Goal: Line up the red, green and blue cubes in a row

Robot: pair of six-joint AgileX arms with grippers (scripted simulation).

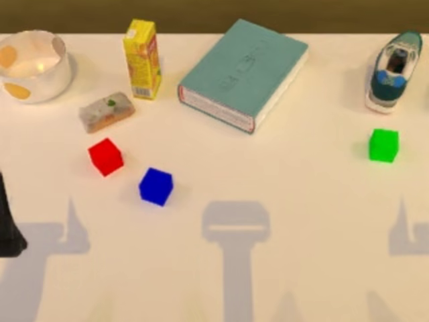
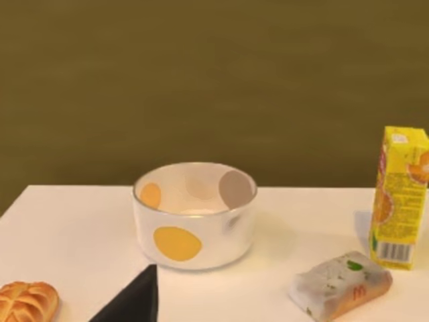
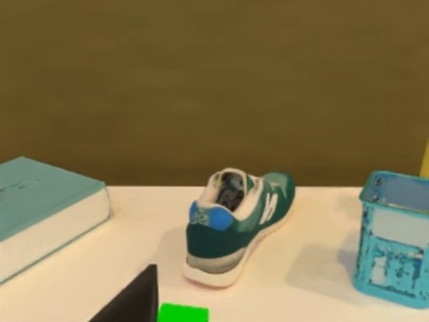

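The red cube (image 1: pixel 105 156) and the blue cube (image 1: pixel 155 186) lie close together on the table's left half, the blue one nearer the front. Far off at the right sits the green cube (image 1: pixel 383 145), just in front of a shoe; it also shows at the edge of the right wrist view as the green cube (image 3: pixel 182 313). My left gripper (image 1: pixel 8 231) is parked at the table's left edge, away from the cubes, holding nothing. A dark part of my right gripper (image 3: pixel 131 302) shows only in its wrist view, beside the green cube and not touching it.
Along the back stand a spotted white bowl (image 1: pixel 33 66), a yellow juice carton (image 1: pixel 143 58), a wrapped sandwich (image 1: pixel 106 111), a teal book (image 1: pixel 242 72) and a teal shoe (image 1: pixel 394 69). A blue basket (image 3: pixel 395 235) and a bread roll (image 2: pixel 25 302) show in the wrist views.
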